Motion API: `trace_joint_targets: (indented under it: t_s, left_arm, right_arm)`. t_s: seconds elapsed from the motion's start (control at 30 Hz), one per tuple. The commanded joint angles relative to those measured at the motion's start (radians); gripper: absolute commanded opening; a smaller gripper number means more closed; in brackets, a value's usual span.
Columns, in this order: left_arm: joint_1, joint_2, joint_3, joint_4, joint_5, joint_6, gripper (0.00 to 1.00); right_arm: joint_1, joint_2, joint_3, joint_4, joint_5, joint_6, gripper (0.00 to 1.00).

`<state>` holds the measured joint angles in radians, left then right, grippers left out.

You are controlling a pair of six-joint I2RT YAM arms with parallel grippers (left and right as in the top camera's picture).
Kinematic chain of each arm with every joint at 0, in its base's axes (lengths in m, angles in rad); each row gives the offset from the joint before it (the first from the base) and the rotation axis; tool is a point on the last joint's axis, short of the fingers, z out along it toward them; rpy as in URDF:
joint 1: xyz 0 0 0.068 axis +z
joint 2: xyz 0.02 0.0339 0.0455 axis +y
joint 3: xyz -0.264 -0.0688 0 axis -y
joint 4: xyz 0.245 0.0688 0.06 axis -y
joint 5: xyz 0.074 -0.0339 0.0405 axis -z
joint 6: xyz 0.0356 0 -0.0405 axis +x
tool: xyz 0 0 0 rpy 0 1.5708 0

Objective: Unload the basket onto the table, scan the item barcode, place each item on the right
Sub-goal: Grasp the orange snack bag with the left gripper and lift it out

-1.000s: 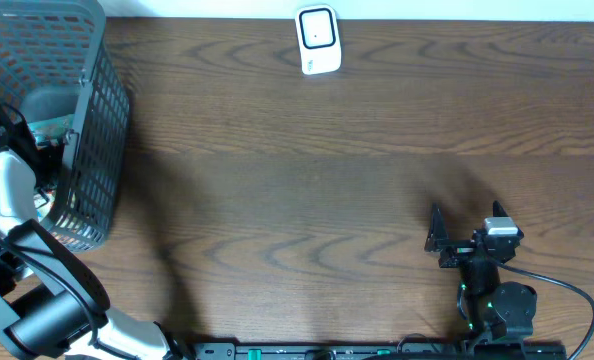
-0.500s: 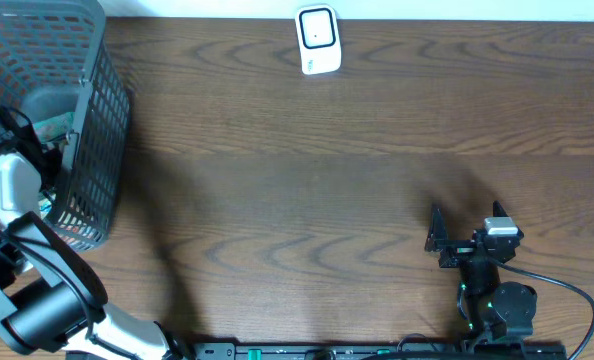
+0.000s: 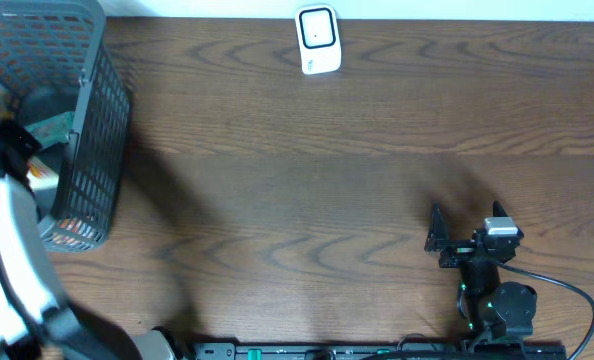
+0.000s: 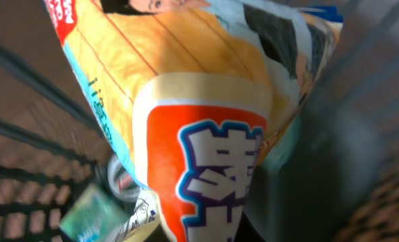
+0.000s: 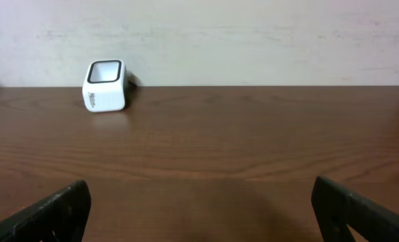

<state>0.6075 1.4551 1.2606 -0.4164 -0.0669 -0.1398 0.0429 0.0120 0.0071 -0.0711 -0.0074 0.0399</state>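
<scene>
An orange and yellow snack packet [image 4: 186, 101] with blue-edged white lettering fills the left wrist view; no barcode shows on it. My left gripper [image 4: 206, 232] is shut on its lower end, inside the grey wire basket [image 3: 92, 110] at the table's far left. In the overhead view the left arm [image 3: 7, 210] covers the packet. The white scanner [image 3: 317, 40] stands at the back edge, also in the right wrist view as the scanner [image 5: 105, 85]. My right gripper [image 3: 467, 228] rests open near the front right, the gripper [image 5: 203, 215] holding nothing.
More items lie in the basket: a teal packet [image 4: 92, 215] and a small round tin [image 4: 122, 181] below the held one. The basket's wire walls [image 4: 25, 87] surround the left gripper closely. Bare wooden table [image 3: 307, 190] stretches between basket, scanner and right arm.
My left gripper has shut on the snack packet. The left arm has shifted and risen over the basket, looming larger in the overhead view. The right arm has not moved.
</scene>
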Motion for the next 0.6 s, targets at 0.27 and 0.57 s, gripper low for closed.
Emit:
trace_joint_targets:
  t_s: [0.27, 0.57]
  left_arm:
    - [-0.005, -0.324, 0.041, 0.139, 0.233, -0.394, 0.07]
    - [-0.299, -0.335, 0.041, 0.331, 0.550, -0.399, 0.06]
  right_arm:
    - [0.011, -0.005, -0.002, -0.004, -0.002, -0.011, 0.99]
    - [0.011, -0.005, -0.002, -0.004, -0.003, -0.011, 0.99]
